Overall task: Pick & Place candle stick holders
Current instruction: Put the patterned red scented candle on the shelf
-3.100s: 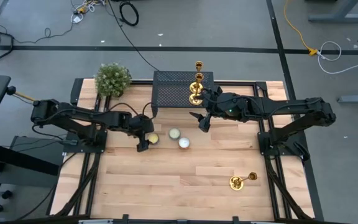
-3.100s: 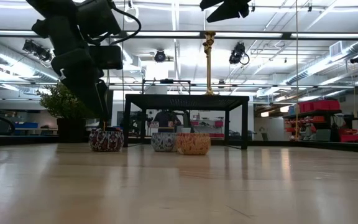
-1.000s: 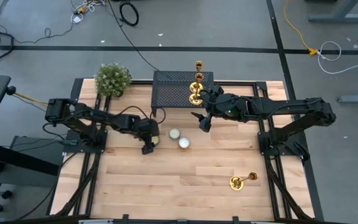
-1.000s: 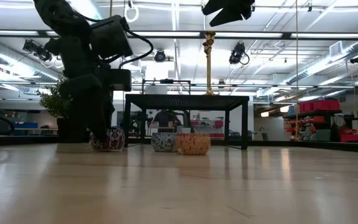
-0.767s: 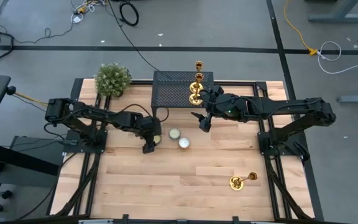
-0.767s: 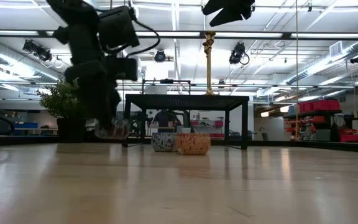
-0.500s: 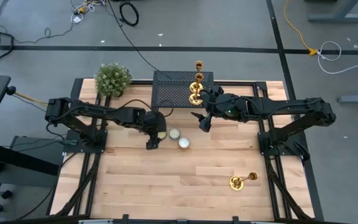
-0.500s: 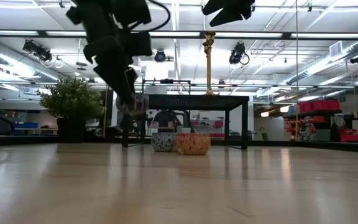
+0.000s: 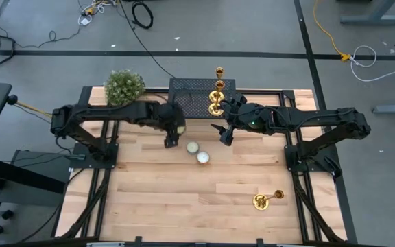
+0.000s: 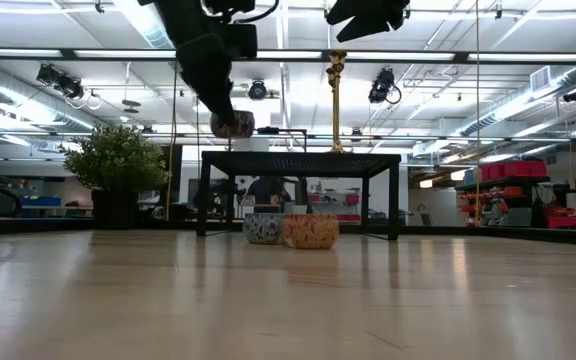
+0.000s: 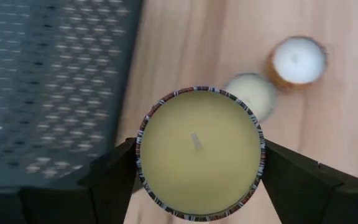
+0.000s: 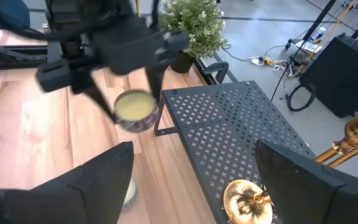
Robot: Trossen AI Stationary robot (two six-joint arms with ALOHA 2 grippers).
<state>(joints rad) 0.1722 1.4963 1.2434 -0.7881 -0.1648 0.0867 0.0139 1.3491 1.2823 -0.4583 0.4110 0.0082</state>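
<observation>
A small patterned candle pot [image 11: 197,152] is grasped between the jaws of the left gripper [image 9: 171,142] and is held in the air just beside the near left corner of the black mesh stand [image 9: 190,103], at about the height of its top, as the low view shows. Two more candle pots [image 9: 197,152] are seen on the bench [image 9: 204,206] just in front of the stand. The right gripper [image 9: 223,132] hovers with its jaws released and empty at the stand's right end. There, two candle stick holders [image 9: 217,92] stand upright on the mesh, one behind the other. A third candle stick holder [image 9: 265,200] stands upright near the right front corner of the bench, well apart from everything else.

The step in hand appears to be the placing of the pot onto the mesh top. For this to go well, the pot is best kept level, carried fully over the edge before being lowered, and set down away from the brass pieces, which look top-heavy and easily toppled. The jaws are best released only once the base rests flat.
</observation>
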